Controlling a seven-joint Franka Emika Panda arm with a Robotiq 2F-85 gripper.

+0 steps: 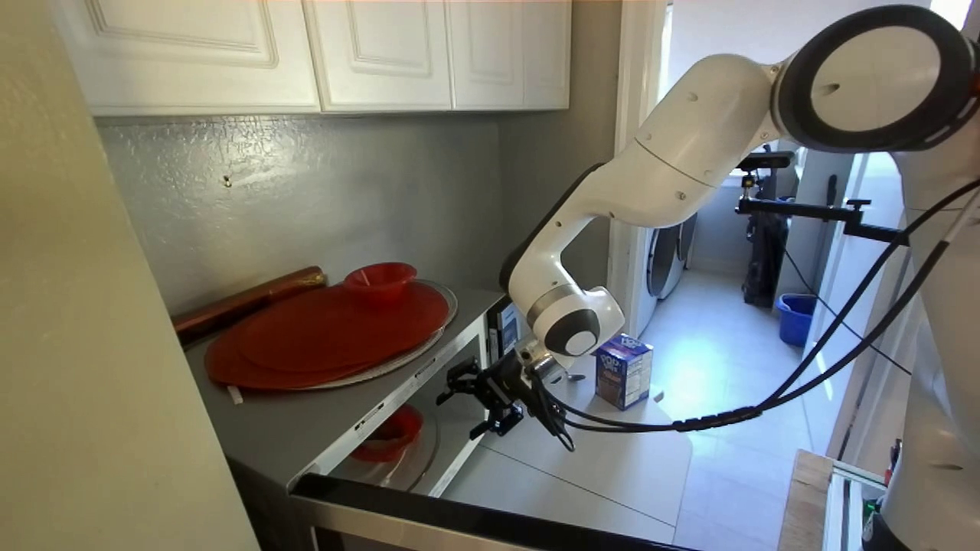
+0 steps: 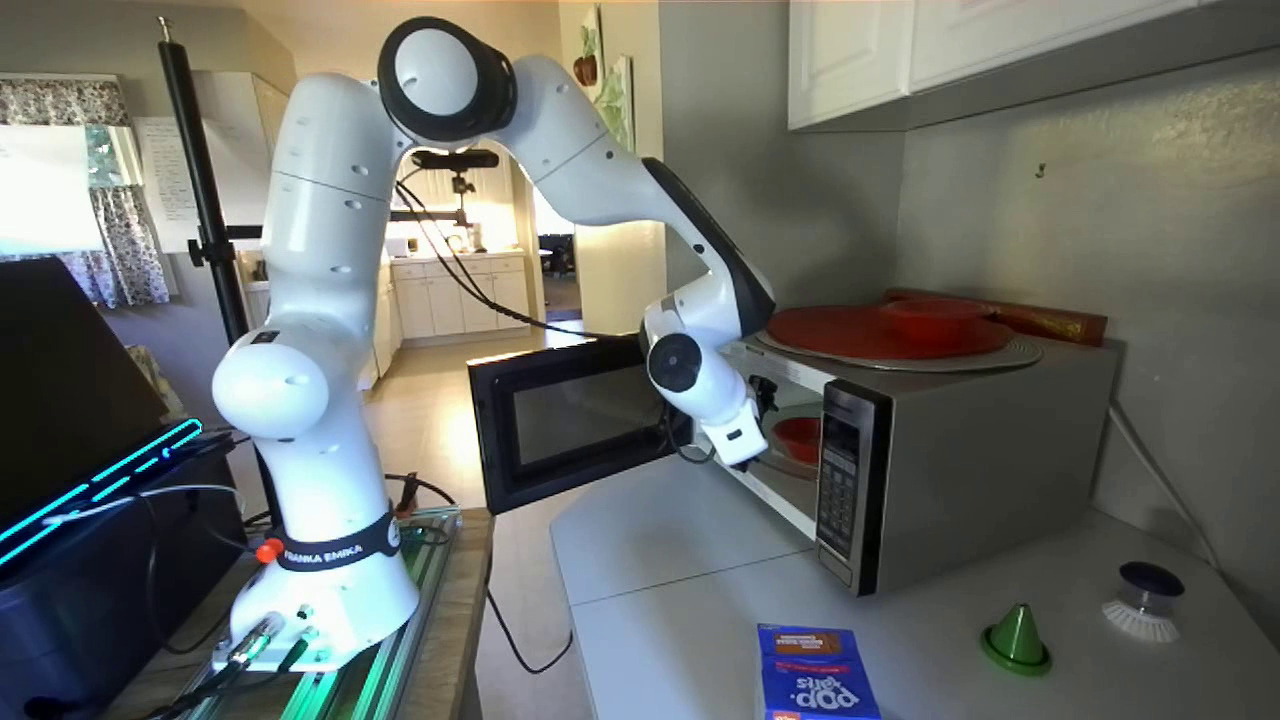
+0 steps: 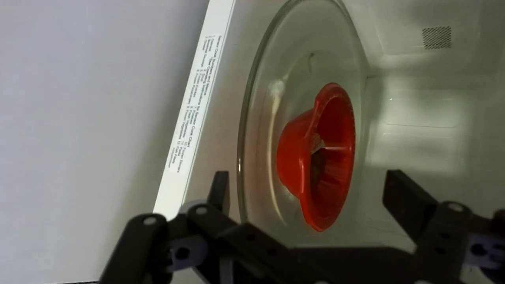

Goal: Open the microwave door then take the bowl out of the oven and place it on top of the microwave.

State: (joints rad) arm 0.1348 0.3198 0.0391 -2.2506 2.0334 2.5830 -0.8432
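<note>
The microwave stands on the counter. Its door is wide open; the door's dark edge also shows in an exterior view. A red bowl sits inside on the glass turntable; it also shows in an exterior view. In the wrist view the bowl has an outward rim and something small and pale inside. My gripper is open and empty at the microwave's opening. In the wrist view its fingers stand apart, one to each side of the bowl, not touching it.
On the microwave top lie red round mats on a glass plate, a red bowl-shaped piece and a long roll. White cabinets hang above. A Pop-Tarts box, a green cone and a brush stand on the counter.
</note>
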